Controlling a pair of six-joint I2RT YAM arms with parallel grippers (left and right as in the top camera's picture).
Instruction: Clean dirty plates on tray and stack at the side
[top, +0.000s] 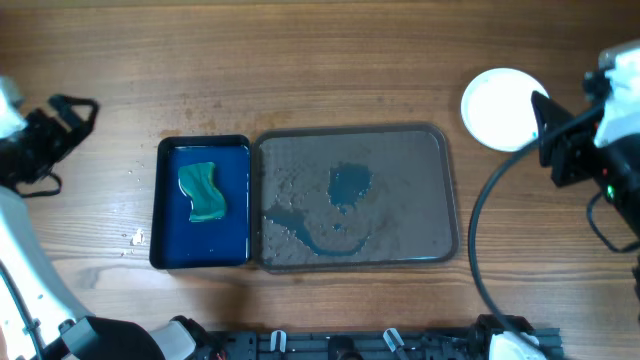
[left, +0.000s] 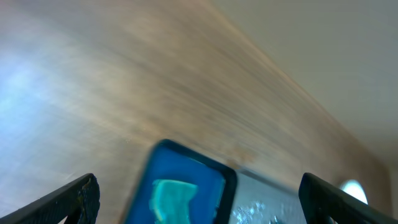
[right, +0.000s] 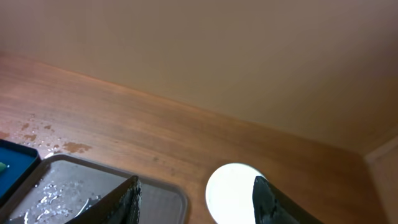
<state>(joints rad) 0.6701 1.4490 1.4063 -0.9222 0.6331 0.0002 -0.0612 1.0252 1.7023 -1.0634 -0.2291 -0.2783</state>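
Currently your tray lies mid-table, its floor wet and streaked with blue. Your plates rest on the wooden table, just off the tray's upper right corner in the overhead view. You see only one white disc there, so the count in the stack is unclear. Your right gripper hangs at the plates' right edge, fingers spread, holding nothing. Your left gripper is far left, jaws wide apart and empty. Just beside the tray's left side, the blue tray carries a green sponge.
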